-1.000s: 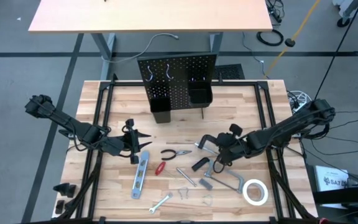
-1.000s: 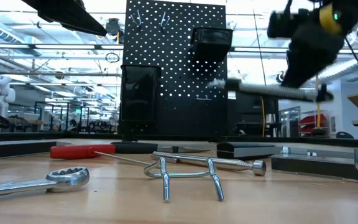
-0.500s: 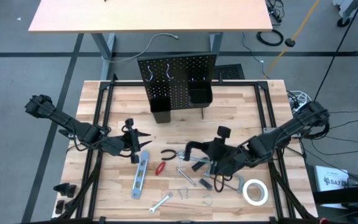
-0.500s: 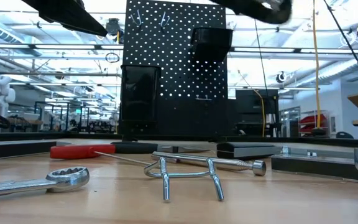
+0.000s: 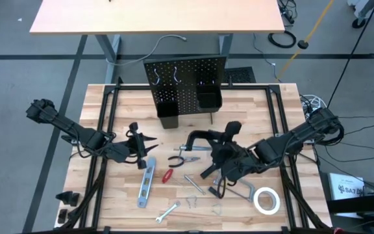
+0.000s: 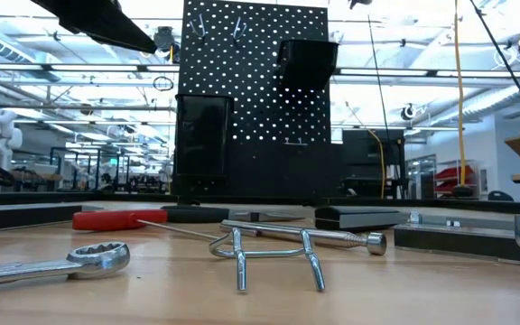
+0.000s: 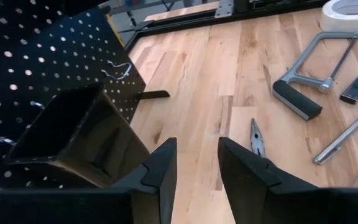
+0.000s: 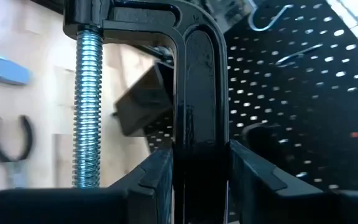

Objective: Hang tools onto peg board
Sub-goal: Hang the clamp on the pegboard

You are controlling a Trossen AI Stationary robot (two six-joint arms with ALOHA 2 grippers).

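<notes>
Black cast-metal C-clamp (image 8: 194,93): rigid, heavy, smooth; my right gripper (image 8: 197,165) clamps its spine, threaded silver screw just beside; left gripper (image 7: 196,163) parted, empty.

overhead, table-level, two wrist views (shared peg board (image 5: 186,83))

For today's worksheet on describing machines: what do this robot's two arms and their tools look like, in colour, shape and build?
Both arms are dark, nearly black, built of slim segments with bulkier rounded joints. The left tool ends in two short black fingers, flat and blocky with angled inner faces. The right tool has matching black fingers of the same stepped shape. A small yellow part shows on the right arm, near its wrist.
</notes>
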